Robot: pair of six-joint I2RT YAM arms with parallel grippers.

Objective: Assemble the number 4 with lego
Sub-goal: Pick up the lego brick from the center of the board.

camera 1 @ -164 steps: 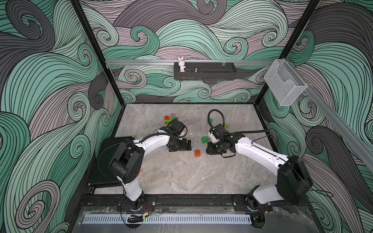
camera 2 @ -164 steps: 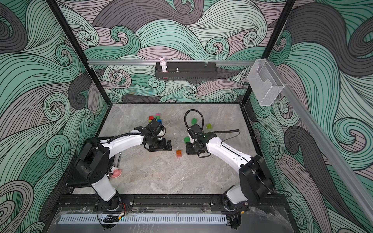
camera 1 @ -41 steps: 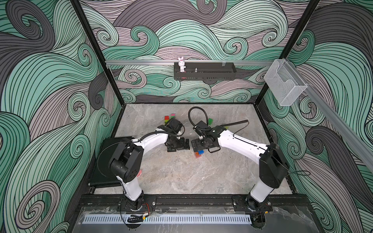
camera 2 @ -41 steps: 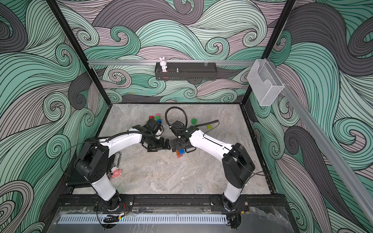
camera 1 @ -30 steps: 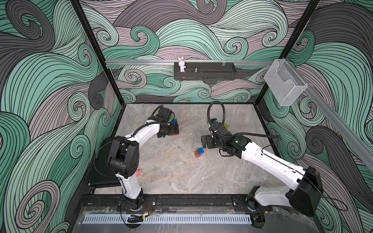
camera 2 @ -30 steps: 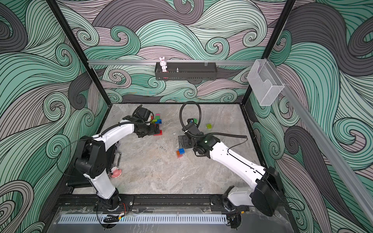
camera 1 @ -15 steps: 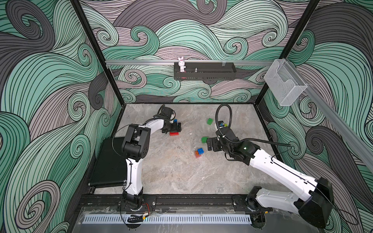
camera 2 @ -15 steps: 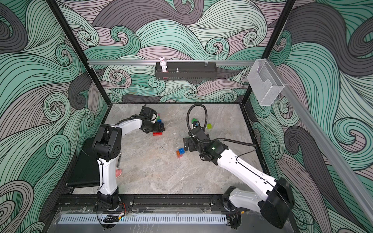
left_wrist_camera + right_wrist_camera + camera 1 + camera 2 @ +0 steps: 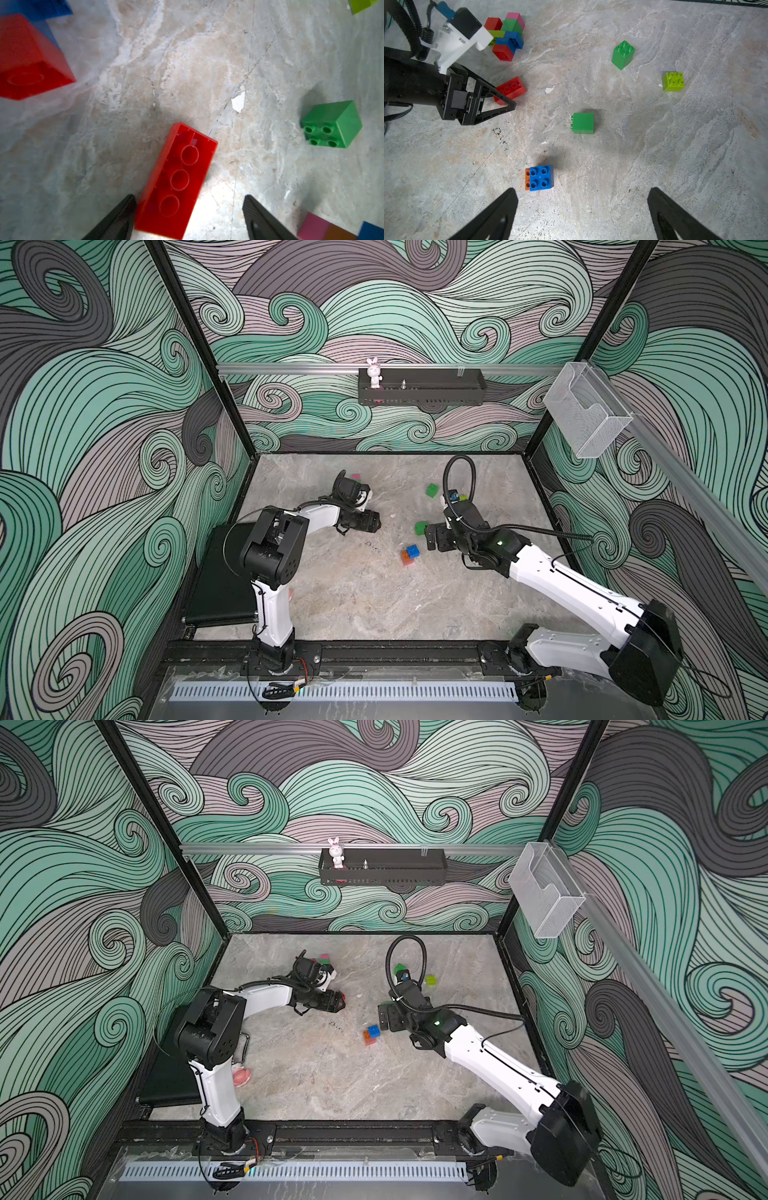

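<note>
Our left gripper [image 9: 188, 196] straddles the long red brick [image 9: 178, 178], jaws parted, while our right gripper [image 9: 582, 189] hangs spread wide near the blue brick [image 9: 541, 177].

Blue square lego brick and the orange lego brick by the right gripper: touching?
Touching. Right wrist view shows the blue square brick seated directly on the orange brick, no gap; only an orange strip shows beside it.

**Fourteen bricks, two grippers**

You have three red bricks [image 9: 509, 89], three dark green bricks [image 9: 623, 54], two lime bricks [image 9: 673, 81], three blue bricks [image 9: 541, 177], two pink bricks [image 9: 517, 18] and one orange brick [image 9: 527, 178]. The second pink shows in the left wrist view. You also have the left gripper [image 9: 189, 199] and the right gripper [image 9: 582, 189], plus one white rabbit [image 9: 374, 372], one black shelf [image 9: 422, 396] and one clear bin [image 9: 586, 418].
</note>
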